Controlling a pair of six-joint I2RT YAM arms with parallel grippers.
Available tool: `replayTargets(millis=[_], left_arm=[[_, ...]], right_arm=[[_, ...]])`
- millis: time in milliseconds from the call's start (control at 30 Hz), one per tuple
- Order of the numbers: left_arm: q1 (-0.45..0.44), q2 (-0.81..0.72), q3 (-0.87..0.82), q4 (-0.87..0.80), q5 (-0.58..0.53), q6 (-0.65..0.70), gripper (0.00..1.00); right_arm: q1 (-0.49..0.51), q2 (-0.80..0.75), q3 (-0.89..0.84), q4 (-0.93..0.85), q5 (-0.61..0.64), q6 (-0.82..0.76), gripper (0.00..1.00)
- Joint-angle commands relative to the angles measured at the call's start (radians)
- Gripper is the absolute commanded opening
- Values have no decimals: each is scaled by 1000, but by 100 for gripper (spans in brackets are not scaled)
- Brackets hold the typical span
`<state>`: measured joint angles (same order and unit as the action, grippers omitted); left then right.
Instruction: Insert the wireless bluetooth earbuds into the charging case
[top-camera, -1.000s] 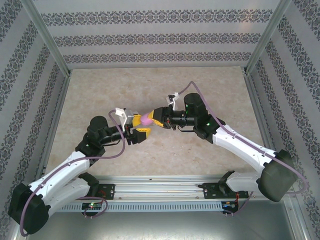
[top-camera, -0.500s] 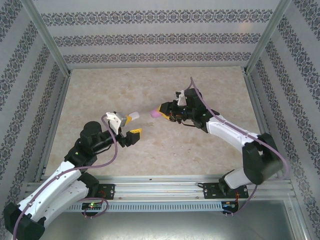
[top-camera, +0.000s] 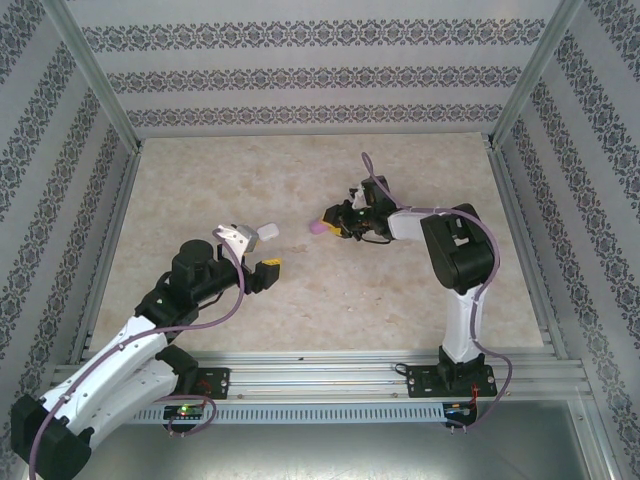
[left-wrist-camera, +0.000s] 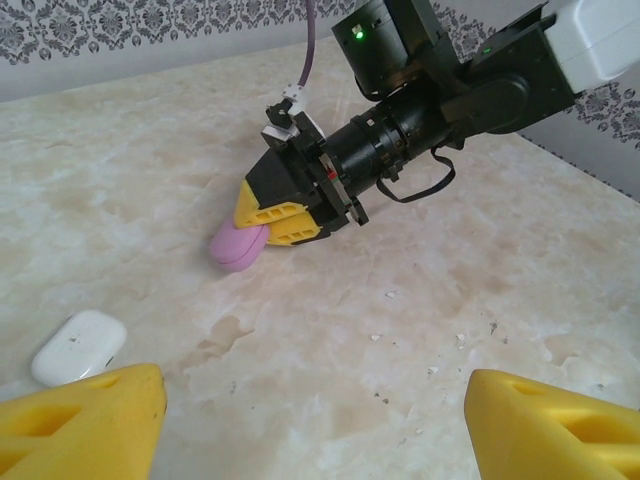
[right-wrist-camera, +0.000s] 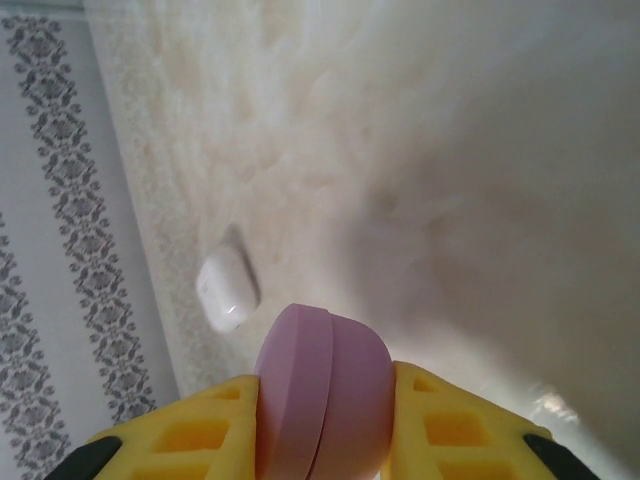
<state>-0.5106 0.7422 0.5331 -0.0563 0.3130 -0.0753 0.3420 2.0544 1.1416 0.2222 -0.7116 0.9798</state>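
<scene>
My right gripper (top-camera: 327, 220) clamps the purple case (left-wrist-camera: 238, 247) mid-frame; my left gripper (left-wrist-camera: 315, 440) gapes empty. Next, I judge, releasing it on the table.

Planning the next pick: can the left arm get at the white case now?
Probably yes: the left end effector is open and empty, and the white case lies uncovered just ahead, nothing between.
</scene>
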Motion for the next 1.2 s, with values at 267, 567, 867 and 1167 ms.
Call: replayTargets(millis=[267, 567, 867, 1167], left_arm=[[4, 33, -18, 20, -8, 28, 78], [5, 50, -6, 32, 1, 38, 78], [30, 91, 40, -64, -174, 55, 87], [163, 183, 40, -9, -271, 19, 100]], right_arm=[[-43, 43, 21, -67, -18, -152, 39], [-51, -122, -21, -251, 76, -267, 53], [-53, -443, -57, -532, 303, -505, 62], [-78, -871, -287, -510, 753, -635, 98]])
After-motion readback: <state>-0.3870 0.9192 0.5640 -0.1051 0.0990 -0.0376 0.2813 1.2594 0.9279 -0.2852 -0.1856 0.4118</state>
